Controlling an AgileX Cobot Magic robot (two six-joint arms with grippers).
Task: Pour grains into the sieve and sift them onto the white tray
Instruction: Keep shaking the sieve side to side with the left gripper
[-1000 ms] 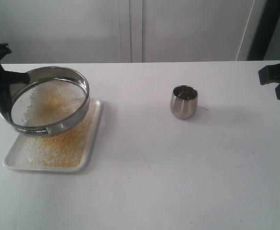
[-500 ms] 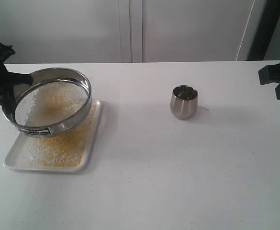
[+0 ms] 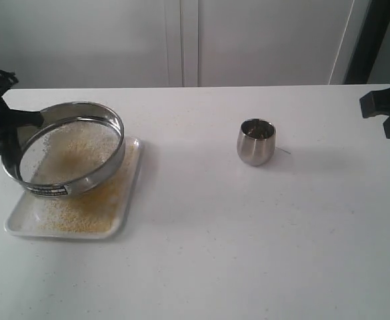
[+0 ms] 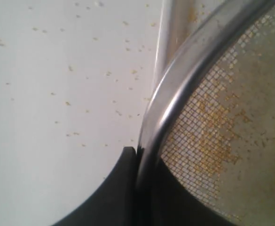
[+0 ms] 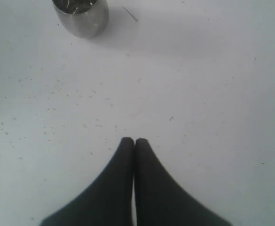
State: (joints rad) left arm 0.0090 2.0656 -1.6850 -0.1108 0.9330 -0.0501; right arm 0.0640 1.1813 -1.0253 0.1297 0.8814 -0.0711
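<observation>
My sieve [image 3: 70,148] hangs tilted over the white tray [image 3: 129,200], coarse grains [image 3: 75,147] on its mesh, fine yellow ones already spread on the tray below. My worry: its far edge overhangs the tray's rim, so any harder shake could scatter grains onto the counter [image 3: 248,233], or the thin rim could slip. The left end effector [image 4: 138,155] is clenched on that steel rim. The right end effector [image 5: 135,141] sits closed and empty, well apart from the steel cup [image 3: 256,141].
</observation>
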